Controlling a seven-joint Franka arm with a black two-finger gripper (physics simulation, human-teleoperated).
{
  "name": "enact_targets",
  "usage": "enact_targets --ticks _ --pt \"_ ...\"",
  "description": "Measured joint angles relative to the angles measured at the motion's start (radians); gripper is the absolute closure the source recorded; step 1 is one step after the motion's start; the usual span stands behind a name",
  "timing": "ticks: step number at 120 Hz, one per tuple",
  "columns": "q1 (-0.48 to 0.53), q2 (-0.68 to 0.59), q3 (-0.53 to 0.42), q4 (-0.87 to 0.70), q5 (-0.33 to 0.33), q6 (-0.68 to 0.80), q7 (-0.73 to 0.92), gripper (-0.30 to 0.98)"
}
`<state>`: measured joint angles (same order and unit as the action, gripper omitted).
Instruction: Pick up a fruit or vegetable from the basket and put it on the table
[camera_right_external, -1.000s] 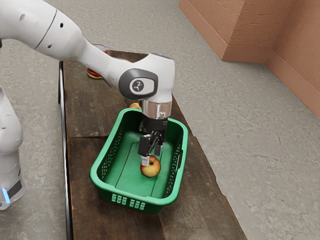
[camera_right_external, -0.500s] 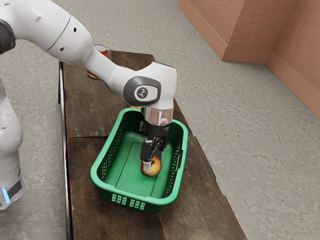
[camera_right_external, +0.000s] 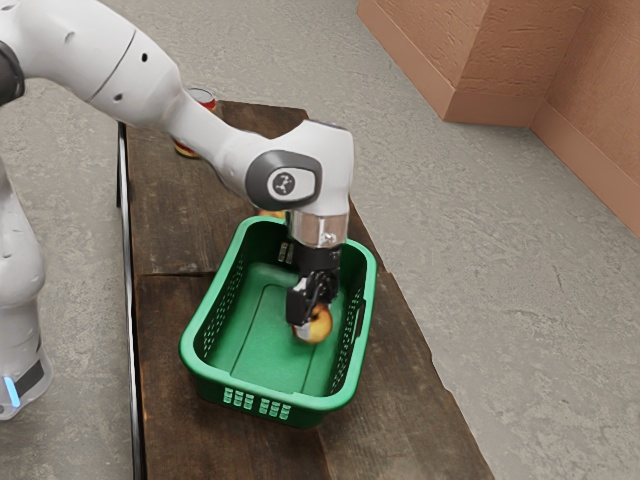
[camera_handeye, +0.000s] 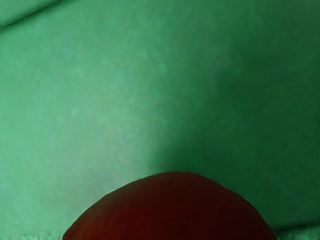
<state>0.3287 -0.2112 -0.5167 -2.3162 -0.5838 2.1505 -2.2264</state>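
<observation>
Pincer (camera_right_external: 314, 322) looks clamped on the apple (camera_right_external: 320, 326) rn, down inside the green basket (camera_right_external: 369, 300). Far finger is partly hidden in the ext view, so grip depth is hard to call tbh. Can't tell if the apple's off the basket's bottom (camera_handeye: 100, 100) either, so no credit for a lift yet.

Handling-wise, imo it's prob firm w/ a bit of weight, smooth skin, so kinda slippery, & it could bruise if squeezed too hard. Best hold = across the widest part, opp. sides, pads level. Too high on the curve & it could squirt out or roll.

Re: views, ext cam gets yellow-orange skin, the basket's rim & perforated sides, plus a can (camera_right_external: 208, 104) further back on the table (camera_right_external: 400, 430). Wrist cam gets a deep red side of the apple against the basket's bottom, so that one's handy for checking centering.

Next imo: straight up past the rim, then over to bare table & set it down gently. Main risk is clipping the rim w/ the apple.
</observation>
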Motion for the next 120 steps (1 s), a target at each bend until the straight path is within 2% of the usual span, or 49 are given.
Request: enact_targets --ticks 16,31,50,60,78,90,107,112,120 --pt "-0.006 -0.078 0.0 0.001 0.015 -0.001 0.005 0.39" --pt "-0.032 -0.143 -0.009 0.049 0.109 -0.004 0.006 0.38" --pt "-0.04 -0.129 -0.109 0.157 0.184 -0.005 0.002 0.38" --pt "-0.081 -0.022 -0.144 0.267 0.255 -0.006 -0.01 0.39" --pt "-0.24 0.239 -0.139 0.484 0.416 -0.006 -0.052 0.39" --pt "-0.39 0.378 -0.049 0.604 0.501 -0.006 -0.084 0.39" --pt "-0.479 0.459 0.018 0.661 0.55 -0.003 -0.123 0.4" --pt "-0.494 0.467 0.028 0.666 0.57 -0.002 -0.133 0.28" --pt "-0.525 0.471 0.048 0.668 0.614 0.0 -0.15 0.19"
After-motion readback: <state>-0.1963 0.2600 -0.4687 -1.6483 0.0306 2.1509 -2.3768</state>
